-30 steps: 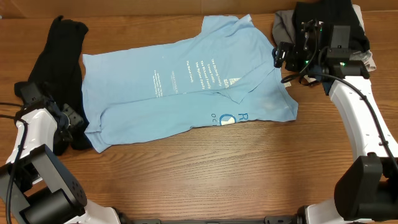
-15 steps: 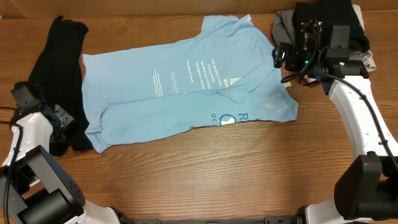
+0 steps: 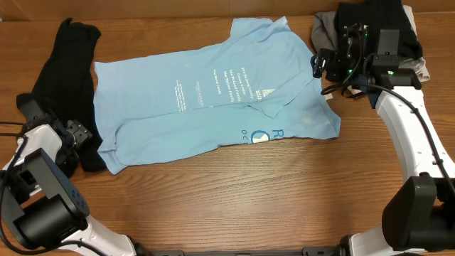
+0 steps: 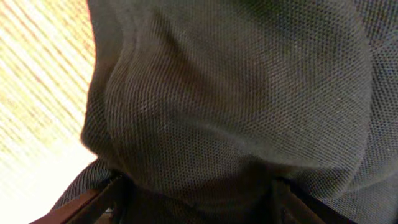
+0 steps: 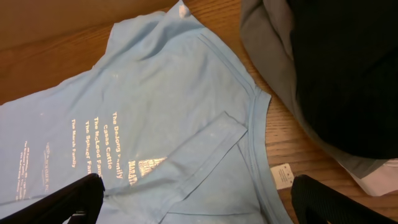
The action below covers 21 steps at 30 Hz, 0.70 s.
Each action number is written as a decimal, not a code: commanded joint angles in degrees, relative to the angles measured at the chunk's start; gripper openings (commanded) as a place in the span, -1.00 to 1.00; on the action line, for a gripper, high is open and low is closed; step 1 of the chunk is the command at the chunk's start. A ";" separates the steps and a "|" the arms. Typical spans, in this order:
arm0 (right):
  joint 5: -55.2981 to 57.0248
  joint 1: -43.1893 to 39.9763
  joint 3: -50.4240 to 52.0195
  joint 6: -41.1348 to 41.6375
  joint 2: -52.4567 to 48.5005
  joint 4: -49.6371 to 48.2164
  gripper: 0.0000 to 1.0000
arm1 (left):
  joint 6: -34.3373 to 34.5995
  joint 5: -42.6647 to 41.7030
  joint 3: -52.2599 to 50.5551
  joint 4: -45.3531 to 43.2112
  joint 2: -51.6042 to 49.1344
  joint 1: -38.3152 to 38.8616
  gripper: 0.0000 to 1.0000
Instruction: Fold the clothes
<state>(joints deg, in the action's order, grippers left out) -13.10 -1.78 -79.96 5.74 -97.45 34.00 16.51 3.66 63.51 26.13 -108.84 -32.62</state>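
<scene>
A light blue T-shirt [image 3: 213, 99] with white lettering lies spread across the middle of the table, one sleeve folded over near the collar [image 5: 205, 143]. A long black garment [image 3: 67, 71] lies along its left side. My left gripper [image 3: 77, 134] is at that garment's lower end. In the left wrist view black mesh cloth [image 4: 236, 99] fills the frame and bulges between my left gripper [image 4: 199, 208], whose fingers stand wide apart. My right gripper [image 5: 199, 199] hovers open above the T-shirt's collar, nothing between its fingers.
A pile of grey cloth [image 5: 267, 43] and black cloth [image 5: 348, 68] sits at the table's back right corner [image 3: 370, 21], just behind the right arm. A small white tag [image 5: 284, 175] lies on the wood beside the collar. Bare wood [image 3: 234, 192] runs along the front.
The left gripper's jaws have spread wider at the lower end of the black garment, and its wrist has shifted slightly. The right arm and the T-shirt have not moved.
</scene>
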 commanded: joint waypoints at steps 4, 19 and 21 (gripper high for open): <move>0.15 -0.15 -1.01 -0.22 -0.52 -0.22 1.00 | -0.20 -1.77 -2.27 0.17 -9.64 -2.78 0.57; 0.17 -0.15 -1.01 -0.22 -0.52 -0.22 1.00 | -1.77 2.86 -0.70 -2.93 -9.66 -12.48 0.78; 0.17 -0.15 -1.01 -0.22 -0.52 -0.17 1.00 | -3.26 6.36 0.50 -2.78 -9.66 -12.48 0.82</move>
<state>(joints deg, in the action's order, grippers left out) -13.08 -1.78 -79.96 5.74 -97.47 34.04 14.76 2.31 66.59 21.34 -112.03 -43.03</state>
